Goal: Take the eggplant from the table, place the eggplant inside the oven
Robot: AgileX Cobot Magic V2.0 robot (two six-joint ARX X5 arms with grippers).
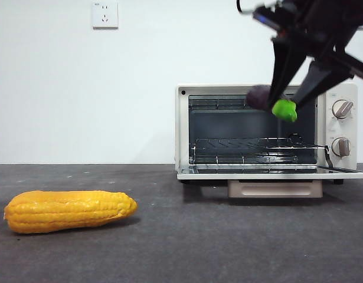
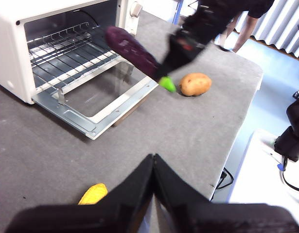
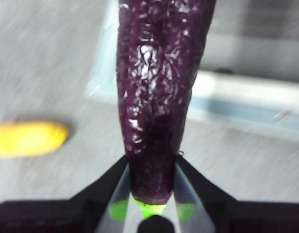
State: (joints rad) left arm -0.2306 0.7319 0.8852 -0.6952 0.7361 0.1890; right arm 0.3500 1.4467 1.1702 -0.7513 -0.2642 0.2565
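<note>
The right gripper (image 3: 150, 194) has the eggplant (image 3: 156, 92) clamped between its two jaws near the green stem end, so the long purple body sticks out ahead of the jaws like a pointer; held that way, it seems the free end can be fed into the oven (image 1: 182, 130) first while the arm itself stays outside. In the front view the right gripper (image 1: 285, 97) hangs high in front of the oven's open mouth, toward the knob side, with the eggplant (image 1: 261, 96) lifted clear of the table (image 1: 216, 236) and level with the upper part of the opening, above the wire rack. The left wrist view shows the eggplant (image 2: 132, 51) tilted, its purple tip over the lowered oven door and nearing the rack, its green cap trailing away from the oven. The door lies flat and open, so the way in looks free. The left gripper (image 2: 153, 162) waits well back from the oven with its jaws pressed together on nothing. A corn cob (image 1: 69, 211) lies on the table well to the side of the oven, and a potato (image 2: 195, 84) rests near the oven's door corner; neither is touched.
</note>
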